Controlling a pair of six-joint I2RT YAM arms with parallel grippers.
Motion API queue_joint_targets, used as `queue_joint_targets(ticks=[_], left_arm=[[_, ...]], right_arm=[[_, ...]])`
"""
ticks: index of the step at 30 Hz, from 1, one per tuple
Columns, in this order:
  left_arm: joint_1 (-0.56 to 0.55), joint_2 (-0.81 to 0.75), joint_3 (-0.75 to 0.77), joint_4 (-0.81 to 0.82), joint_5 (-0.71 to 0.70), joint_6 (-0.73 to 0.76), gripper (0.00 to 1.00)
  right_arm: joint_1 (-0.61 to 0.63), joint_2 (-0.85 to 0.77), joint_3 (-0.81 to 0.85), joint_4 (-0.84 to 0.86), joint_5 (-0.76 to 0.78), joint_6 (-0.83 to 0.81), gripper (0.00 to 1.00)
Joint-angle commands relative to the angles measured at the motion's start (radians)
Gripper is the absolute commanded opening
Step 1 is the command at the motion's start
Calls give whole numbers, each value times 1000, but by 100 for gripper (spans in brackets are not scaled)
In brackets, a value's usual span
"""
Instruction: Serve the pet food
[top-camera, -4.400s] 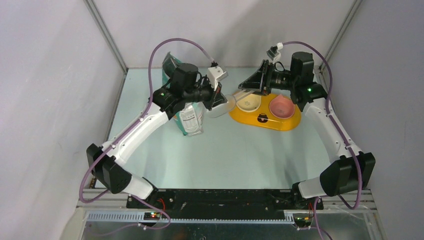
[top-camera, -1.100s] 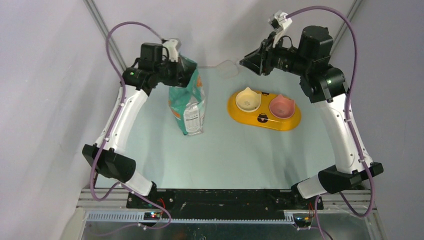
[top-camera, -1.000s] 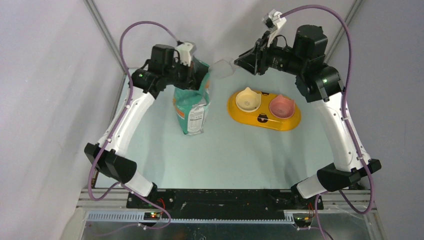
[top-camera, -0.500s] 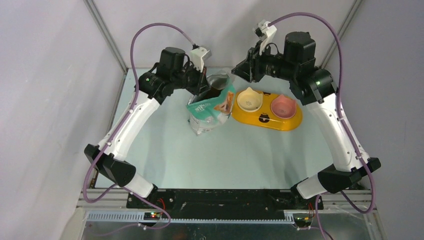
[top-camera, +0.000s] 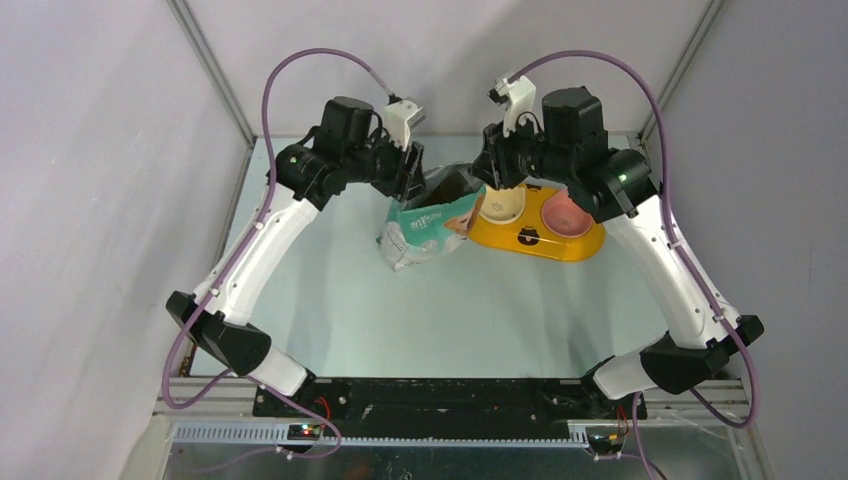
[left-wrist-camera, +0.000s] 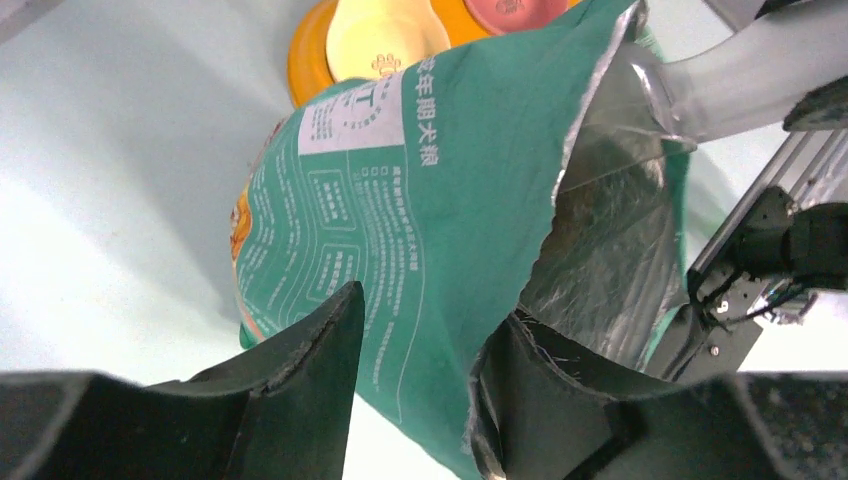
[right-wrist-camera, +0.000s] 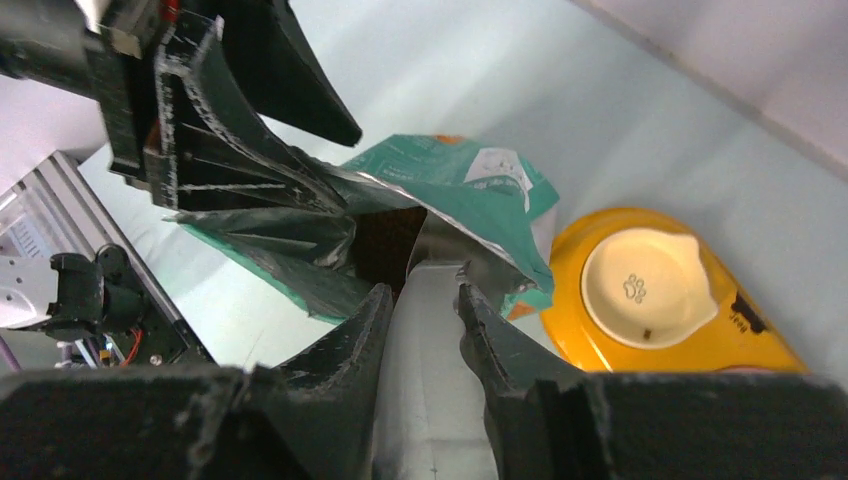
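Note:
The teal-and-white bag (top-camera: 430, 228) leans over to the right, its open mouth next to the yellow feeder (top-camera: 530, 238). My left gripper (top-camera: 415, 185) is at the mouth's left rim. In the left wrist view its jaws (left-wrist-camera: 430, 310) stand apart, with the bag's wall (left-wrist-camera: 400, 200) between them, against the right finger. My right gripper (right-wrist-camera: 425, 292) is shut on the clear scoop's handle (right-wrist-camera: 425, 350), and the scoop's bowl (left-wrist-camera: 650, 90) reaches into the mouth. The pet food shows only as a dark brown patch (right-wrist-camera: 385, 240) deep inside the bag.
The feeder holds a cream bowl (top-camera: 500, 205) and a pink bowl (top-camera: 565, 213), both partly under the right arm. The bag's lower end rests on the pale table (top-camera: 450, 310). Grey walls close in the back and both sides.
The bag went from upright at the back left to tipped rightward against the feeder. The right arm pushed the scoop into its mouth.

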Motion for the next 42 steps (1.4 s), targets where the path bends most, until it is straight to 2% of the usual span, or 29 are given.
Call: queue_joint_targets(ticks=[1,5,7,9,11,15,20,29,42], left_arm=[[-6,-30,19,-119,-34,67,54],[-21,-34,-44,-90,10,57,50],[-31,-27,-58,-69,65,43,43],[-38,-15,-58,-50,105,19,33],[-44,5,-43,-33,128,0,17],[-48,60,11,-20,105,-58,1],[-48,78,-6,50,91,-111,0],[-21,119,-104,142,16,-220,0],[96,170,-200,296,15,-317,0]], right_arm=[[5,-42,-54,-62,117,31,0],[33,-53,-123,-63,166,50,0],[45,-51,-151,-55,202,67,0],[59,-51,-182,-21,238,82,0],[72,-58,-227,31,257,85,0],[95,-39,-280,94,333,87,0],[116,24,-293,133,379,91,0],[110,38,-485,394,397,-8,0],[125,237,-576,474,260,143,0]])
